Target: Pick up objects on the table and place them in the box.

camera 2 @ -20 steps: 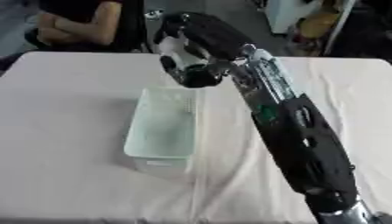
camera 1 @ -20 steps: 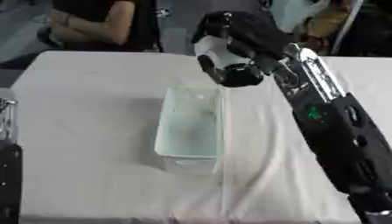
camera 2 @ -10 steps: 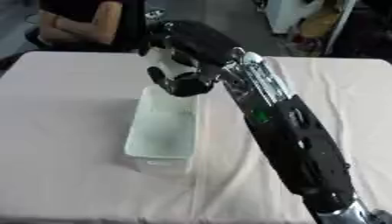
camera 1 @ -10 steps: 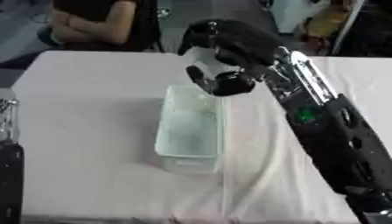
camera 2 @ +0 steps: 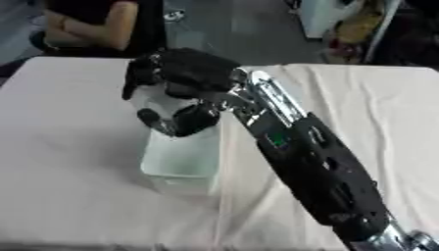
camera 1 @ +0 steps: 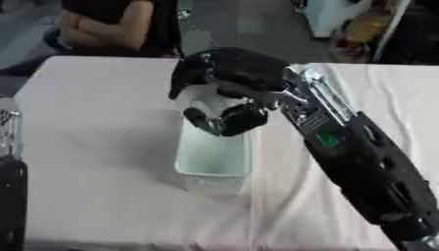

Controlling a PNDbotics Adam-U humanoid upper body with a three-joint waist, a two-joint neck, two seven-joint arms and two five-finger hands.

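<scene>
A clear plastic box (camera 1: 212, 159) stands on the white-clothed table (camera 1: 94, 147), its long side running away from me. My right arm comes in from the lower right and reaches across to the box's far end. There my right hand (camera 1: 230, 78) hangs just above the rim, fingers and thumb curled round a white object (camera 1: 208, 99). I cannot make out what the white object is. The part of the box under the hand is hidden. My left hand (camera 1: 9, 142) shows only as a silver and black sliver at the left edge.
A seated person in dark clothes is behind the table's far edge at upper left. Bare cloth lies on both sides of the box. A fold in the cloth (camera 1: 257, 196) runs along the box's right side.
My right hand has carried the white object leftward and down, from beyond the box's far right corner to just over its far end. The left arm has stayed put.
</scene>
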